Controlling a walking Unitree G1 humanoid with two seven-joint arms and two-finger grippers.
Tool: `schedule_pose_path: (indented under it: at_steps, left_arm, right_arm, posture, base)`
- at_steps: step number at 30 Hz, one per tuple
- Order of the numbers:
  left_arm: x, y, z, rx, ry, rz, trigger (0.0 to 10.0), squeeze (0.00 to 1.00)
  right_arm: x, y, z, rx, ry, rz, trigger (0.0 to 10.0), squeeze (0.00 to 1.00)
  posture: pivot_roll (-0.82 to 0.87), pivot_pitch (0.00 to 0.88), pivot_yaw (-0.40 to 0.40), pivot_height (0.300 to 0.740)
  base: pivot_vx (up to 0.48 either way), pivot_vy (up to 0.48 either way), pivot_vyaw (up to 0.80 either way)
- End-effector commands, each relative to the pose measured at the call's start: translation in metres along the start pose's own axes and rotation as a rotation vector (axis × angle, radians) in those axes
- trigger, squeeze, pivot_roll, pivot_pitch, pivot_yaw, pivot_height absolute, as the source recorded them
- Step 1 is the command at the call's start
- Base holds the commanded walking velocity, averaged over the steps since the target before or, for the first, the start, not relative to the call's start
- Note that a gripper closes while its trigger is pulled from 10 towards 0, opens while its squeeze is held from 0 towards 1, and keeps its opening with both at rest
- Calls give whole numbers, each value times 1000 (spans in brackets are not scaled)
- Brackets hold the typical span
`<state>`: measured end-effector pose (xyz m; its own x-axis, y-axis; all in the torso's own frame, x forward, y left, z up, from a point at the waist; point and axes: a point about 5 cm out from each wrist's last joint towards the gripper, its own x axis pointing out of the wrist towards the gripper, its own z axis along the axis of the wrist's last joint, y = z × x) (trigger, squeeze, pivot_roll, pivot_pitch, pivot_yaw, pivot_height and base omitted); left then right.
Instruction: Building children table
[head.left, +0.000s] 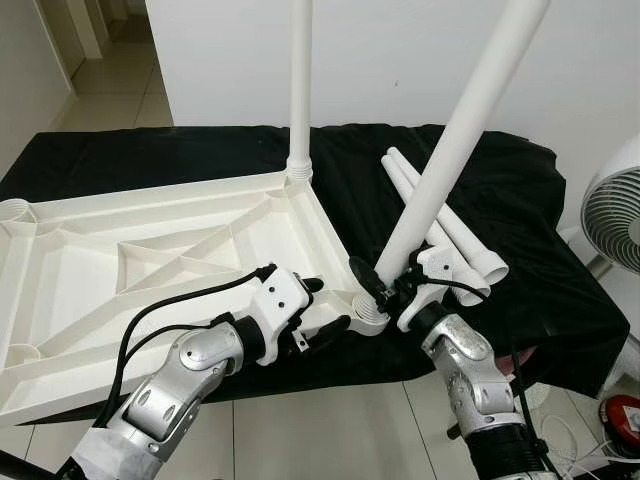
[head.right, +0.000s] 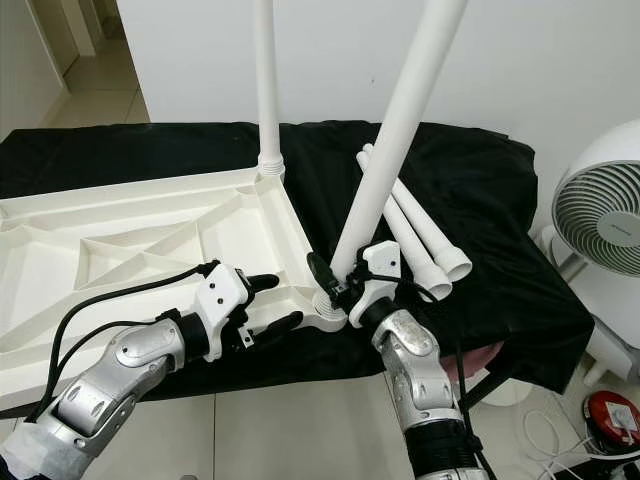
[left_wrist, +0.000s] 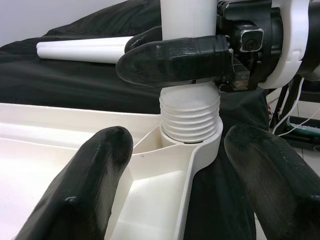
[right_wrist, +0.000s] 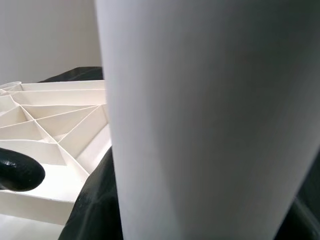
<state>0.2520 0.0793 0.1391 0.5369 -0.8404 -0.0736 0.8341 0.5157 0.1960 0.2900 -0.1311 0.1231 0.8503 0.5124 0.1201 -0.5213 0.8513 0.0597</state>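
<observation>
The white table top (head.left: 150, 270) lies upside down on a black cloth (head.left: 480, 200), its ribbed underside facing up and divided into open compartments that hold nothing. The right pincer (head.left: 385, 290) is clamped around the low end of a tilted white leg (head.left: 450, 150), just above the leg's threaded collar (left_wrist: 190, 120). That collar sits in the corner socket (left_wrist: 207, 150) of the table top, directly under the right pincer's fingers (left_wrist: 175, 60); the leg leans up and away toward the wall.

The left pincer (head.left: 325, 305) stands wide, gripping nothing, its two fingers (left_wrist: 85, 185) spread on either side of the same corner socket, one over the table top's inner tray and one outside the rim.

Beyond the left pincer, at the far corner, another leg (head.left: 299, 90) stands upright in its socket. Beyond the right pincer, two loose legs (head.left: 450, 225) lie side by side on the cloth. A white fan (head.right: 600, 215) stands off to the right pincer's outer side.
</observation>
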Motion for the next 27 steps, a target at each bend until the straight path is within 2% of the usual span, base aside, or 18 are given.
schedule_pose_path:
  at_steps: [1, 6, 13, 15, 24, 27]
  left_arm:
    - [1, -5, 5, 17, -10, -93, 10000, 0]
    - [1, -5, 6, 17, -11, -89, 10000, 0]
    - [1, -4, 6, 18, -11, -86, 10000, 0]
    - [1, -3, 7, 19, -13, -81, 10000, 0]
    - [0, -2, 8, 21, -16, -73, 10000, 0]
    - [-1, -2, 8, 23, -16, -75, 10000, 0]
  right_arm:
    - [-14, 0, -25, -9, 101, -47, 10000, 0]
    - [-17, 5, -29, -33, 103, -41, 10000, 0]
    - [-12, 3, -29, -95, 139, -25, 10000, 0]
    - [-11, 6, -28, -142, 140, 23, 10000, 0]
    - [-7, 5, -24, -231, 147, 101, 10000, 0]
    - [-7, 1, -26, -209, 158, 91, 10000, 0]
  posture:
    - [-46, 0, -18, 740]
    - [-48, 0, -17, 740]
    - [-45, 0, -20, 740]
    - [-43, 0, -21, 740]
    - [-38, 0, -20, 740]
    - [-36, 0, -21, 740]
  base:
    - [0, 0, 0]
    - [0, 0, 0]
    - [0, 0, 0]
    - [0, 0, 0]
    - [0, 0, 0]
    - [0, 0, 0]
